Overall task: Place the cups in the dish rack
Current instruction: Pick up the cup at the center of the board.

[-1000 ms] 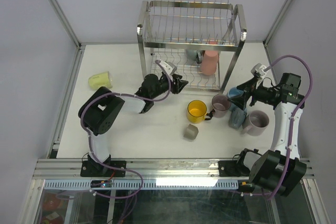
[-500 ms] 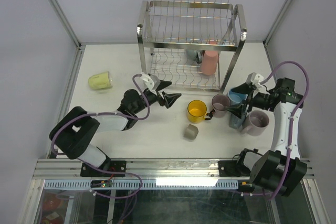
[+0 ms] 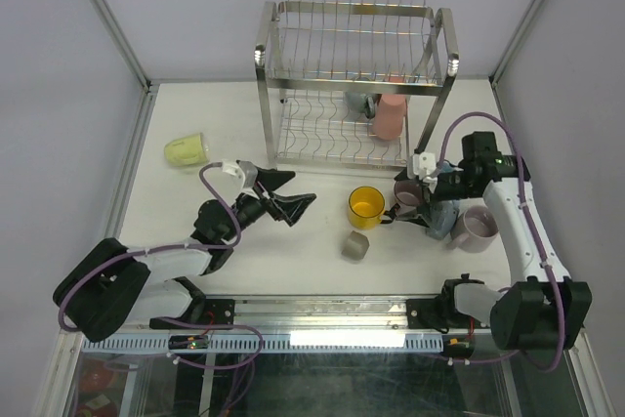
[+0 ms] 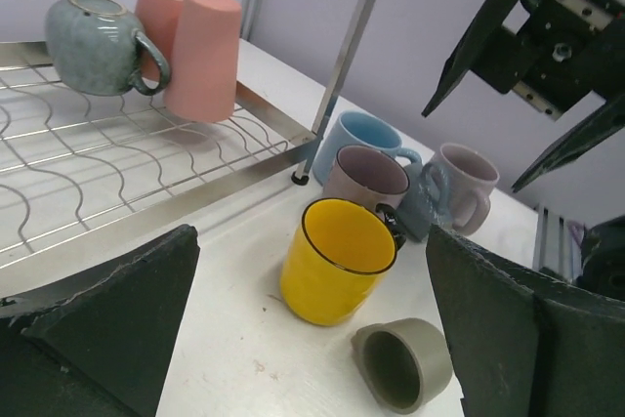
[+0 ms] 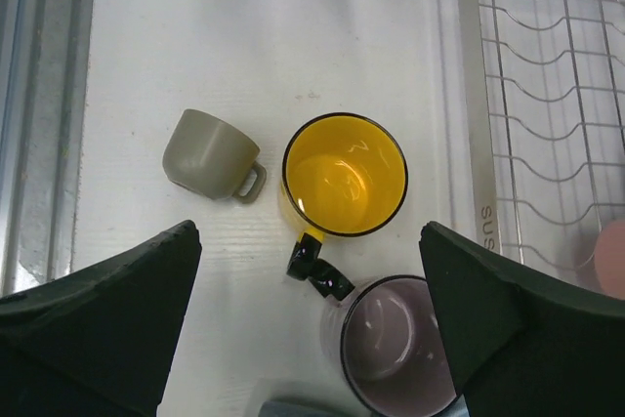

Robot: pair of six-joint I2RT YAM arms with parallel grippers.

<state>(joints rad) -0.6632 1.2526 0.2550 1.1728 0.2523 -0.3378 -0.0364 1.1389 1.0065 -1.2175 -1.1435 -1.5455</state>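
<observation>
Mugs crowd the table (image 3: 244, 124) right of centre: a yellow mug (image 3: 365, 207) stands upright, a mauve mug (image 3: 408, 192) is just beside its handle, and a light blue mug (image 4: 356, 139), a grey-blue mug (image 4: 420, 210) and a pale mauve mug (image 3: 479, 227) are packed close behind. A small grey-beige mug (image 3: 354, 245) lies on its side near the yellow one, and a pale green mug (image 3: 186, 150) lies well apart at the left. The dish rack (image 3: 322, 82) holds two pink cups (image 4: 200, 51) upside down and a speckled grey mug (image 4: 98, 31) on its lower tier. My left gripper (image 3: 298, 189) hangs empty, fingers spread, facing the cluster. My right gripper (image 3: 422, 200) hovers above the yellow and mauve mugs, fingers wide apart, holding nothing.
</observation>
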